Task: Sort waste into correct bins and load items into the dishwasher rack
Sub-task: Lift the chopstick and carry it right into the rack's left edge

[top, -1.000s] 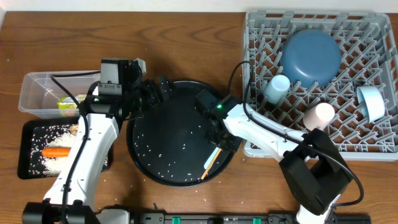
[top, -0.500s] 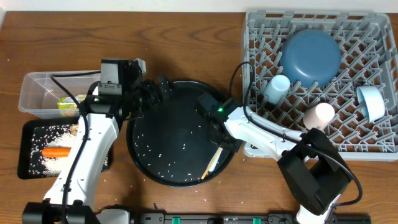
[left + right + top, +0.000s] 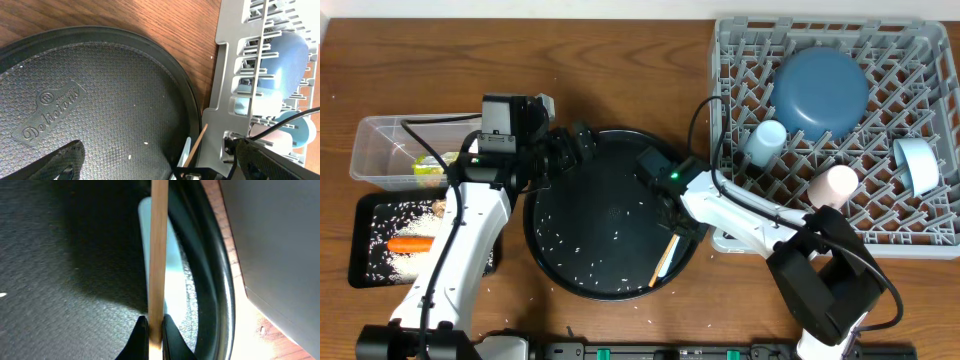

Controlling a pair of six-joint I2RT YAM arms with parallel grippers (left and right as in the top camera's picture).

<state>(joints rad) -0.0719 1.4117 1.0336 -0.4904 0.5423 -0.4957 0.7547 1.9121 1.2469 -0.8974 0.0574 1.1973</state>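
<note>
the rack point(image 3: 920, 70) takes the surface from 1 to 4 o'clock, with the plate point(image 3: 820, 92) at its 12, the bowl point(image 3: 918, 165) at its 3, and the blue cup point(image 3: 765, 140) and pink cup point(image 3: 835, 185) toward its 9 and 6. the round tray point(image 3: 590, 200) sits centre. the tub point(image 3: 370, 150) and black tray point(image 3: 365, 265) lie at 9 and 8. the left hand point(image 3: 578, 143) hovers released and empty over the round tray's 11. the right hand point(image 3: 677, 225) is clenched on a chopstick point(image 3: 663, 258) at the round tray's 4 o'clock rim, just beside the rack's wall. the right wrist view shows the fingertips point(image 3: 140, 342) pinching one end, the rest sticking out free.

judged step: carry the chopstick to the rack. best to lift straight up until it clears the rim and keep the pinch firm, since an end grip lets it swing. then rise over the rack wall and lower it into a bare row near the rack's 7, away from the cups. rice point(image 3: 578, 250) on the round tray looks like a later job.

hard to tell: whether one stick or a pair is held. the pale strip point(image 3: 172, 280) beneath it may be the spoon. the fingertips are cut off at the frame's lower edge.
</note>
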